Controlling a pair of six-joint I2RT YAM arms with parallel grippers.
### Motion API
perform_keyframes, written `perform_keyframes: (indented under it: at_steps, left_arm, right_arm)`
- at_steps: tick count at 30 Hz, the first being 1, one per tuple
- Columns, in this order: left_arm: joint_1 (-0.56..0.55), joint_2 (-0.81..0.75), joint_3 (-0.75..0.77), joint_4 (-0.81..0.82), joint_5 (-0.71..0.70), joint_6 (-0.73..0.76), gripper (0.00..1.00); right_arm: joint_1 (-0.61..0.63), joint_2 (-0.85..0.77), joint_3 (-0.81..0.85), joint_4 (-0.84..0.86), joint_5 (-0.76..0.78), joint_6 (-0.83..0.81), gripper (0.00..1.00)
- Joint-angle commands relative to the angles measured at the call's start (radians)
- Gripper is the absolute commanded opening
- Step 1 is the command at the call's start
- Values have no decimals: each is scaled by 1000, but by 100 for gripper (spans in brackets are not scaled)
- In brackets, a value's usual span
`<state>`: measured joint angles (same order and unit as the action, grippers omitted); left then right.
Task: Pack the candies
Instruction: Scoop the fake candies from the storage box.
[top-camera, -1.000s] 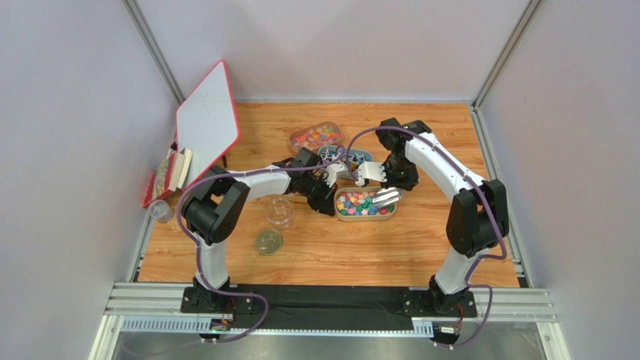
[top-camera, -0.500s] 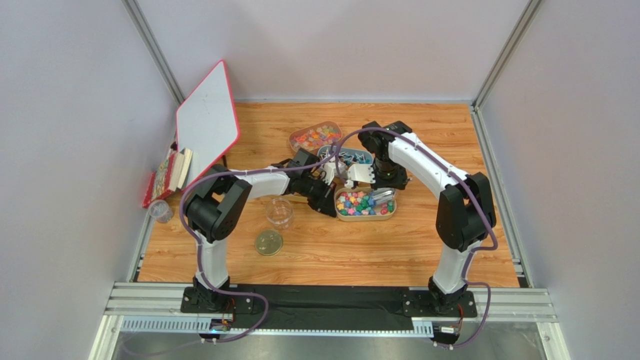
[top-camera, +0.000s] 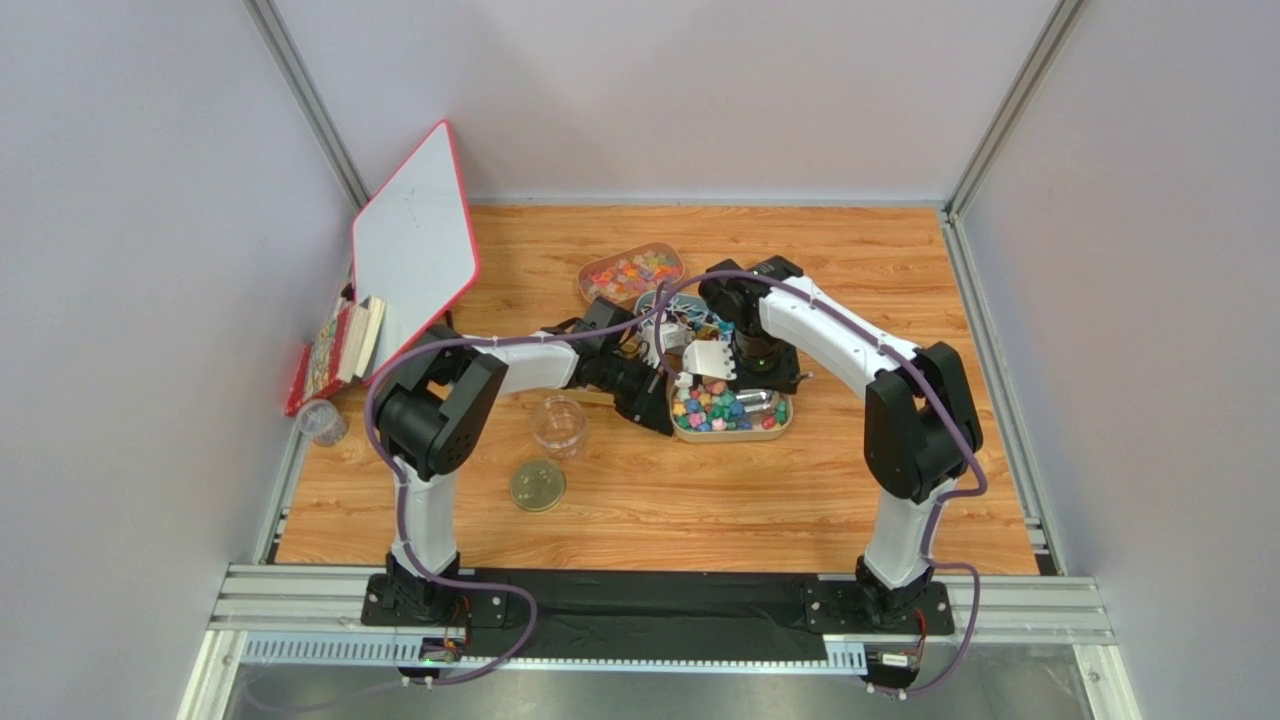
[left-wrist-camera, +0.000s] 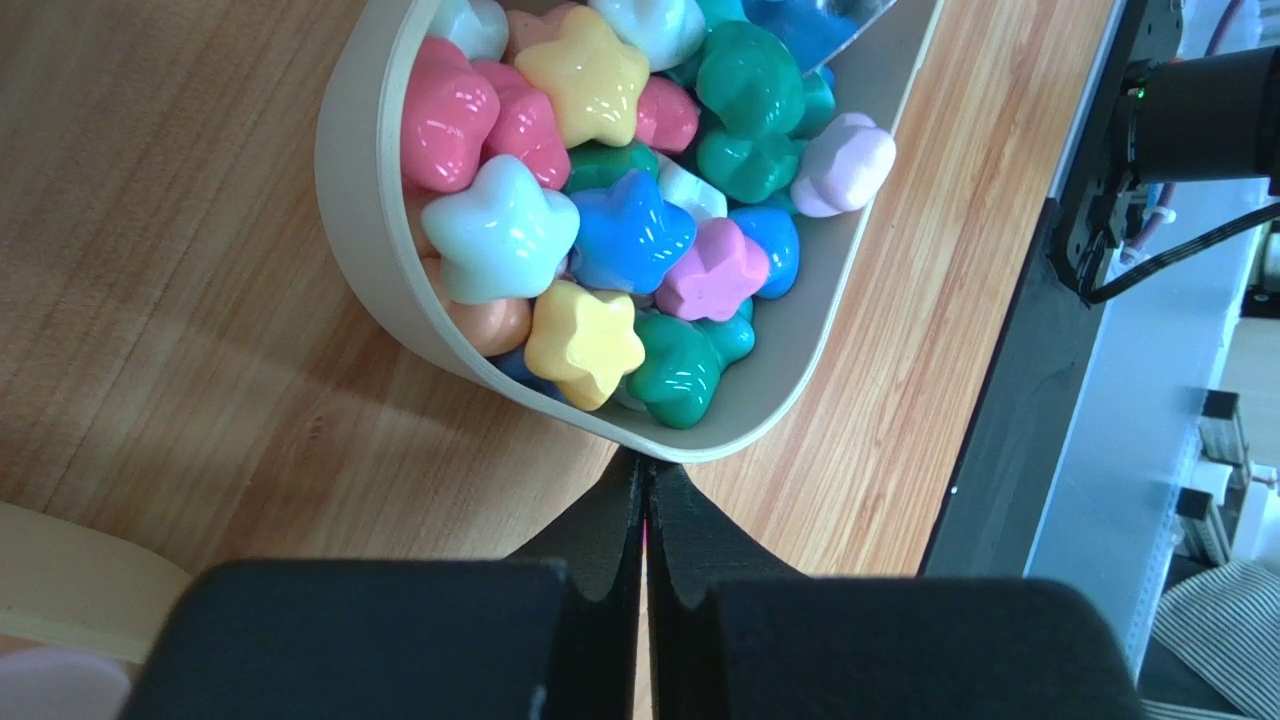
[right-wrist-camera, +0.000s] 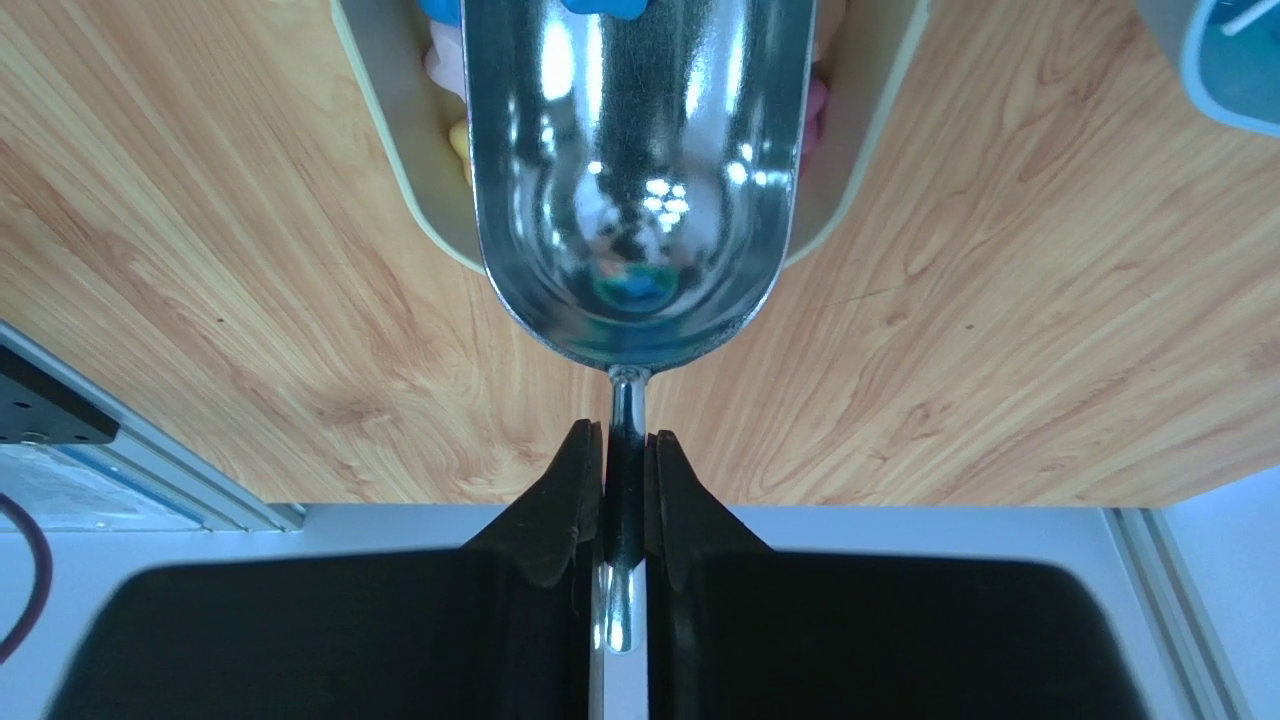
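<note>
The bright chunky candies (left-wrist-camera: 631, 225) fill a tan oval tray (left-wrist-camera: 368, 225), also seen in the top view (top-camera: 724, 408). My left gripper (left-wrist-camera: 646, 465) is shut and empty, its tips against the tray's outer rim; in the top view it (top-camera: 658, 402) is at the tray's left end. My right gripper (right-wrist-camera: 625, 450) is shut on the handle of a metal scoop (right-wrist-camera: 631, 180). The scoop's bowl has a blue candy in it and points into the tray's end. In the top view the scoop (top-camera: 757, 402) lies over the tray's right part, below the right gripper (top-camera: 756, 375).
A clear round jar (top-camera: 559, 425) and its lid (top-camera: 537, 485) stand left of the tray. Trays of red-orange candies (top-camera: 631, 273) and blue-white ones (top-camera: 676, 311) sit behind. A whiteboard (top-camera: 413, 240), books (top-camera: 338, 348) and a small cup (top-camera: 319, 423) are at the left.
My right arm has swung left and drawn in over the tray, carrying the scoop with it. The left arm and the tray have stayed put.
</note>
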<state>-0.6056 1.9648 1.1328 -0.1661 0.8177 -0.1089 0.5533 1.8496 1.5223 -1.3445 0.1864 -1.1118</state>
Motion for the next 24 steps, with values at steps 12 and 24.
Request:
perform_keyframes:
  at_steps: [12, 24]
  left_arm:
    - [-2, 22, 47, 68, 38, -9, 0]
    - [3, 13, 64, 17, 28, 12, 2]
  right_arm:
    - [4, 86, -5, -120, -201, 165, 0]
    - [-26, -4, -129, 68, -283, 199, 0]
